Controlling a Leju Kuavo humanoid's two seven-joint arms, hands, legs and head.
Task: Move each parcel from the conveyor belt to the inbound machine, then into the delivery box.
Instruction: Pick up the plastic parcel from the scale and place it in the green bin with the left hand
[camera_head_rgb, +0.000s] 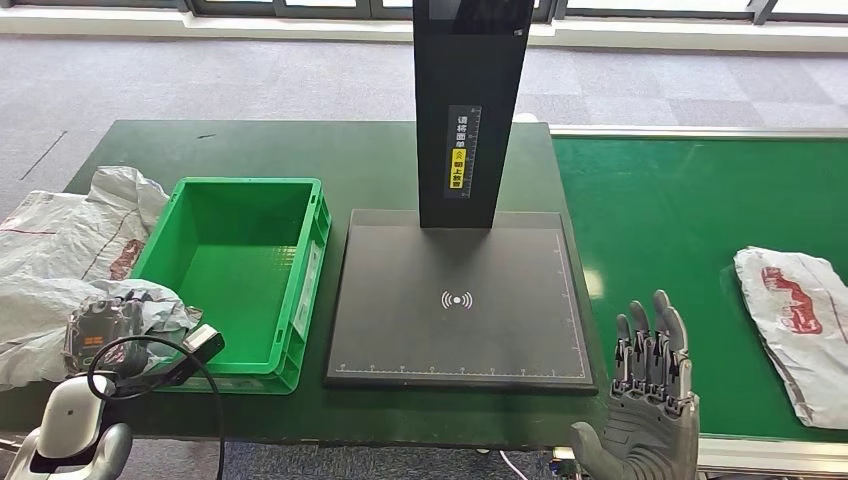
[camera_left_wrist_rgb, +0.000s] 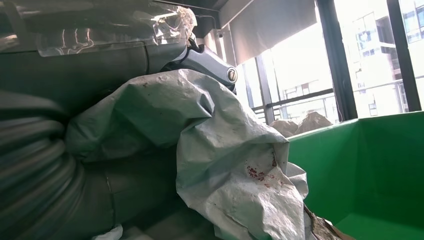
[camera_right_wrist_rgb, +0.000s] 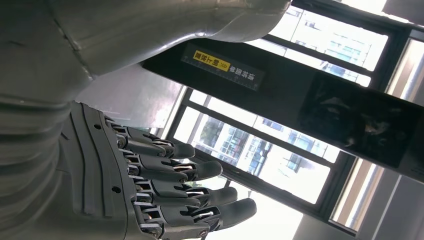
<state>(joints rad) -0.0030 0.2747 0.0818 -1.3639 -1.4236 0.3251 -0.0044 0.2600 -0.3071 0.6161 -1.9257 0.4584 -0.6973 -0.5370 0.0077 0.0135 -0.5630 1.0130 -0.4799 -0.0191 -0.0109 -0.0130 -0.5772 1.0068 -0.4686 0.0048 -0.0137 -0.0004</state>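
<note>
My left hand (camera_head_rgb: 100, 338) is at the near left corner of the green delivery box (camera_head_rgb: 310, 270) and grips a crumpled grey parcel (camera_head_rgb: 150, 308) over the box's rim. In the left wrist view this parcel (camera_left_wrist_rgb: 225, 165) drapes over the hand and hides its fingers, with the box's green wall (camera_left_wrist_rgb: 380, 165) beside it. My right hand (camera_head_rgb: 652, 385) stands open, fingers up and apart, at the table's front edge between the black inbound machine (camera_head_rgb: 460, 300) and the green conveyor belt (camera_head_rgb: 660, 220). A white parcel with red print (camera_head_rgb: 800, 320) lies on the belt, far right. The right hand's fingers (camera_right_wrist_rgb: 170, 185) hold nothing.
More grey parcels (camera_head_rgb: 60, 240) lie piled on the table left of the box. The machine's black post (camera_head_rgb: 470, 110) rises behind its plate. A black cable (camera_head_rgb: 150, 360) loops around my left wrist. The box's inside shows only bare green floor.
</note>
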